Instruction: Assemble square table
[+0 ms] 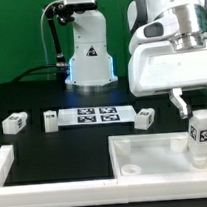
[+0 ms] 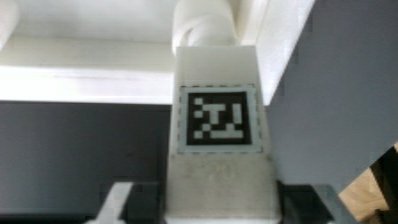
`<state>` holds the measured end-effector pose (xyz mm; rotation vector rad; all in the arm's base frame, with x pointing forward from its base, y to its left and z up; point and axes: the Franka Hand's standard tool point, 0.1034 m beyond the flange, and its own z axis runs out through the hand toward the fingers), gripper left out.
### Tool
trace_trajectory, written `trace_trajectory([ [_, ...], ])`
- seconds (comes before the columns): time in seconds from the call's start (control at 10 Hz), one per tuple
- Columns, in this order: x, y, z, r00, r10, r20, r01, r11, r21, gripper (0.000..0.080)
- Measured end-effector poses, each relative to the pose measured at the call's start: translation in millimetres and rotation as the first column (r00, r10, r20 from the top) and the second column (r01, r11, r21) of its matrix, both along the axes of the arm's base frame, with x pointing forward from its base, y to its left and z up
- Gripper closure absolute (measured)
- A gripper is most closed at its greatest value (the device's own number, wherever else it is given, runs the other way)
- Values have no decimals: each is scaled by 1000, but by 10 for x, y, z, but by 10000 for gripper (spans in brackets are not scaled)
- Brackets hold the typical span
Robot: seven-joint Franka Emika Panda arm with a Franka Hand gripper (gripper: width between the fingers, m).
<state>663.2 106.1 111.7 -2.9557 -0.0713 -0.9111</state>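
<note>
Closest to you, a long white rail with upturned ends (image 1: 48, 201) runs along the front edge of the black worktop (image 1: 55, 150). Just behind it, toward the exterior view's right, lies the large white plastic square slab with a raised rim (image 1: 144, 139). A round corner socket (image 1: 129, 170) shows near its front corner on the exterior view's left.

Your tool (image 1: 199, 117) hangs over the slab's side on the exterior view's right. It is clamped on a small white leg block (image 1: 201, 137) that stands upright with its black-and-white tag facing the camera. In the wrist view the same leg block (image 2: 217, 110) sits squarely between the two fingertips (image 2: 125, 200), and its far end reaches down to the slab. You cannot tell from either view whether it is seated there.

Three more small white tagged blocks lie loose on the worktop. Two are on the exterior view's left (image 1: 15, 123) (image 1: 50, 120), near each other. One (image 1: 145, 117) is just beside the marker board (image 1: 95, 115), on the exterior view's right of it. The white arm base (image 1: 88, 52) stands behind the board.
</note>
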Motion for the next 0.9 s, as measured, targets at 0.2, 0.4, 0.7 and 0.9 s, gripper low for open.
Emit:
trace_trajectory([
  [0.2, 13, 2, 1, 1000, 1, 13, -1, 1000, 0, 509],
  [0.4, 17, -29, -3, 1000, 5, 14, -5, 1000, -7, 509],
  [0.7, 6, -50, -24, 1000, 12, 11, -11, 1000, -14, 509],
  [0.9, -10, -29, -59, 1000, 13, 6, -13, 1000, -14, 509],
])
